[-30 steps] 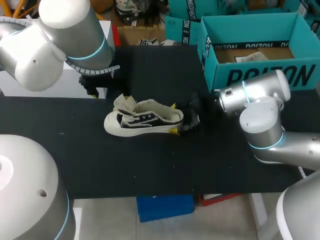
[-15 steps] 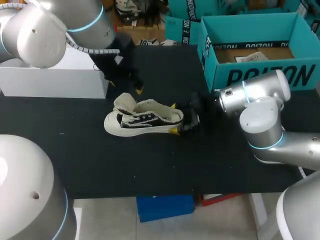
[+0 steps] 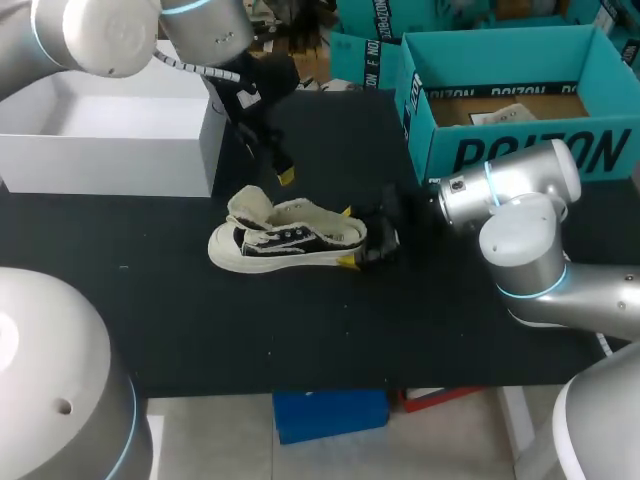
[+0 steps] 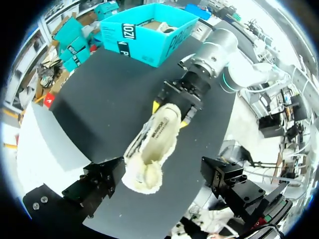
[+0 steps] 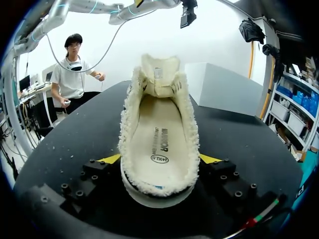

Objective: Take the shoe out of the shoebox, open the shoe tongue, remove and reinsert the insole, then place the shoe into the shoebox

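Well outside the shoebox [image 3: 520,150], the shoe [image 3: 285,240] lies clamped in right pincer [image 3: 350,237]; left pincer [image 3: 272,160] gapes empty

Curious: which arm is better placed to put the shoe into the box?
Probably right: the right gripper holds the shoe by the heel, with the shoebox on that side; the left gripper hangs empty.

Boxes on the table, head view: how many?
2. An open teal shoebox at the far right edge, and a white box at the far left, partly behind the left arm. None looks hidden.
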{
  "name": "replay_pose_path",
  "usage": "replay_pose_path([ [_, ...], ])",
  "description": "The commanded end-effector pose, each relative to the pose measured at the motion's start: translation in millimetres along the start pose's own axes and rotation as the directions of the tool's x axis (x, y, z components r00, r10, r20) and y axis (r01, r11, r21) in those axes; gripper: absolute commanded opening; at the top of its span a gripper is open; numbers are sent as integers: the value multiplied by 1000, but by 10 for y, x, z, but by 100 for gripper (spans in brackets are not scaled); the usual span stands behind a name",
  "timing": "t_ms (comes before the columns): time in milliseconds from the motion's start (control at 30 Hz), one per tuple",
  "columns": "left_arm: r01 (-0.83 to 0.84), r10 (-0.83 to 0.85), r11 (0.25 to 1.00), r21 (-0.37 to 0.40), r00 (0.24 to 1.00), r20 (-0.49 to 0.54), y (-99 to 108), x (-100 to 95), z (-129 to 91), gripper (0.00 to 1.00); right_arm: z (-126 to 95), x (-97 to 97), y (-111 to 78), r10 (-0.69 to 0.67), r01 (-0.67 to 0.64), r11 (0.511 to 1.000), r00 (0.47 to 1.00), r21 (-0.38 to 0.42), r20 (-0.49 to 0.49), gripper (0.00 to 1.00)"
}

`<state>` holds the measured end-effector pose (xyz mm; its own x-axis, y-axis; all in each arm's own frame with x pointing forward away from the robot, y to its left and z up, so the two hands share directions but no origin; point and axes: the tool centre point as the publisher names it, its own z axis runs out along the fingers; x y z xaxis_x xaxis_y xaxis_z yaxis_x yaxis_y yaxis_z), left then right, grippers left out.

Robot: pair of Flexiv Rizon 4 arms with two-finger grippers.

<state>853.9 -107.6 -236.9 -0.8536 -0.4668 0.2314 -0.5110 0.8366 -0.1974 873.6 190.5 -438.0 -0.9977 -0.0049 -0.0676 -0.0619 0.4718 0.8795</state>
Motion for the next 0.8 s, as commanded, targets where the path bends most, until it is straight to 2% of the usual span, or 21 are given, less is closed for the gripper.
replay_pose_path([
  [33,-434,392,851,-296,900,-191,-113,-58,-18,100,10,-9,-20,2,-2,1000,1000,1,0,0],
  [200,-470,424,823,-318,882,-205,-120,-28,22,100,10,-9,-20,2,-2,1000,1000,1,0,0],
  [567,-454,418,840,-297,891,-179,-132,-21,38,100,10,-9,-20,2,-2,1000,1000,1,0,0],
  [600,-454,418,840,-297,891,-179,-132,-21,38,0,10,-9,-20,2,-2,1000,1000,1,0,0],
  [800,-454,418,840,-297,891,-179,-132,-21,38,0,10,-9,-20,2,-2,1000,1000,1,0,0],
])
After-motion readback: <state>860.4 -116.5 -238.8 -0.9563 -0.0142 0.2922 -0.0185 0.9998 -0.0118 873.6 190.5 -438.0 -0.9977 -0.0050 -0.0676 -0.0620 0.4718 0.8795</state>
